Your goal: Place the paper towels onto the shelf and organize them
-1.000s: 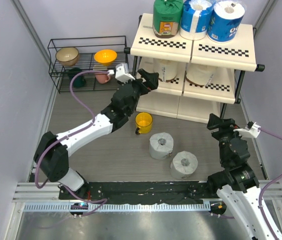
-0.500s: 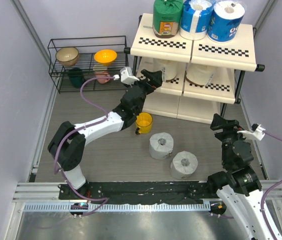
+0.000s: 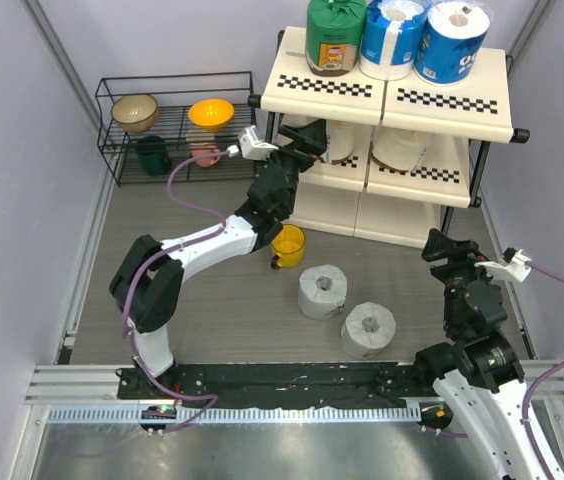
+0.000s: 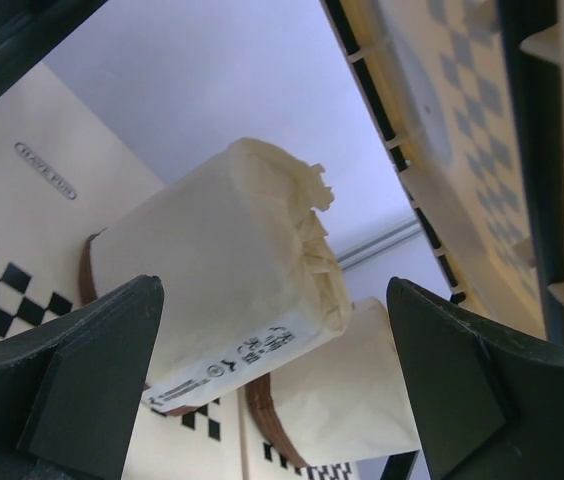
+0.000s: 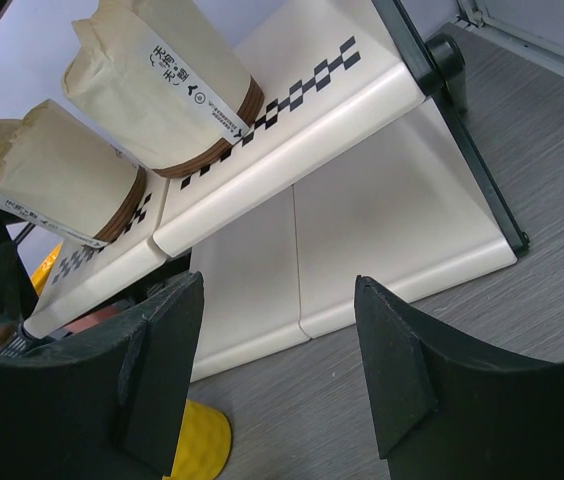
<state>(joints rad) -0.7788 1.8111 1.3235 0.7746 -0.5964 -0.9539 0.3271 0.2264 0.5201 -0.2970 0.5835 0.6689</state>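
Rolls of paper towel sit in three places. On the top tier of the tall three-tier shelf (image 3: 392,100), which has cream-white panels with black-and-white checkered strips on a black tube frame, a green-wrapped roll (image 3: 335,35) and two blue-and-white wrapped rolls (image 3: 392,38) stand upright in a row. On the middle tier two cream paper-wrapped rolls (image 5: 162,80) stand side by side. Each has a brown band at its foot, black print down its side and crumpled paper gathered at the top. Two bare grey-white rolls (image 3: 322,290) stand on end on the grey desk (image 3: 212,310) in front of the shelf, near each other but apart, with their hollow cores facing up.

The left fingers (image 3: 304,148) are at the left end of the middle tier. They are spread wide, with the nearer cream roll framed between them but touching neither, and they hold nothing. The right fingers (image 3: 446,245) hover over the desk near the shelf's right foot, parted and empty.

A small yellow cup (image 3: 287,243) stands on the desk near the shelf's bottom panel, under the left arm. A low black wire rack (image 3: 177,80) at the back left holds a tan bowl (image 3: 135,112) and an orange bowl (image 3: 211,112).

From above, the top tier hides most of both cream rolls, and the frame edge cuts off the tops of the wrapped rolls. In the left wrist view the farther cream roll is partly behind the nearer one. What lies on the wire rack's lower level is hard to make out.
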